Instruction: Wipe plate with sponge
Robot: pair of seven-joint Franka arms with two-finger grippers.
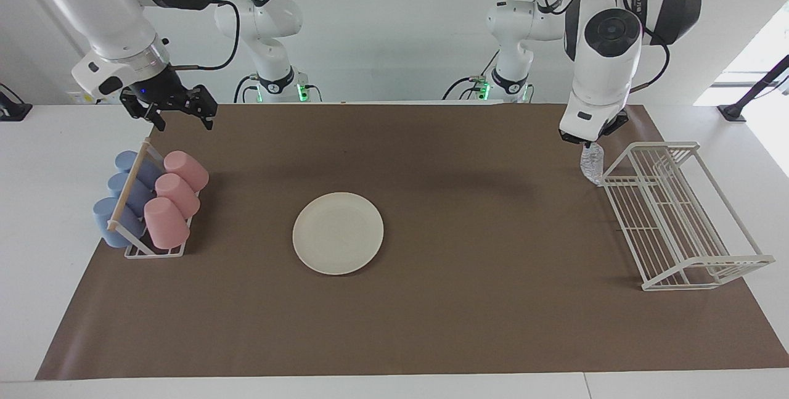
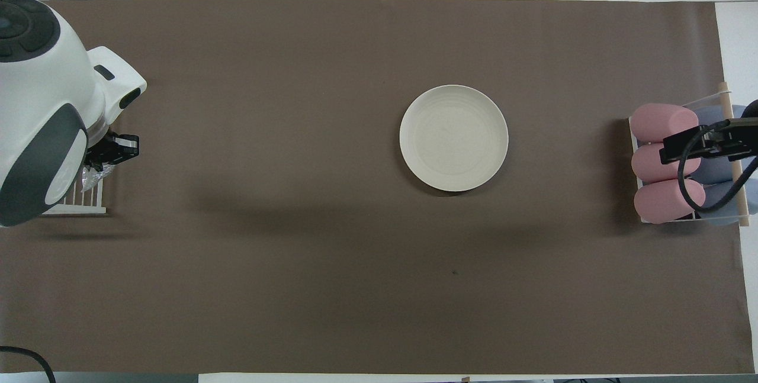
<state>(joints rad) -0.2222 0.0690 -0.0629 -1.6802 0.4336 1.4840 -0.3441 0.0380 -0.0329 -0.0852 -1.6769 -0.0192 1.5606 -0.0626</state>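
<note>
The cream-white plate [image 1: 338,233] [image 2: 453,138] lies flat on the brown mat, with nothing on it. My left gripper [image 1: 585,143] [image 2: 102,158] points down at a slant, shut on the silvery sponge [image 1: 592,166] [image 2: 93,177]. The sponge hangs by the corner of the white wire rack [image 1: 678,214] that is nearest the robots, well away from the plate. In the overhead view the arm's wrist hides most of the sponge. My right gripper [image 1: 174,109] [image 2: 699,145] hovers open over the cup rack [image 1: 132,245], holding nothing.
The wire rack [image 2: 77,200] stands at the left arm's end of the mat. Pink cups [image 1: 174,194] [image 2: 664,161] and blue cups [image 1: 120,201] lie in the cup rack at the right arm's end. The brown mat [image 1: 468,300] covers most of the table.
</note>
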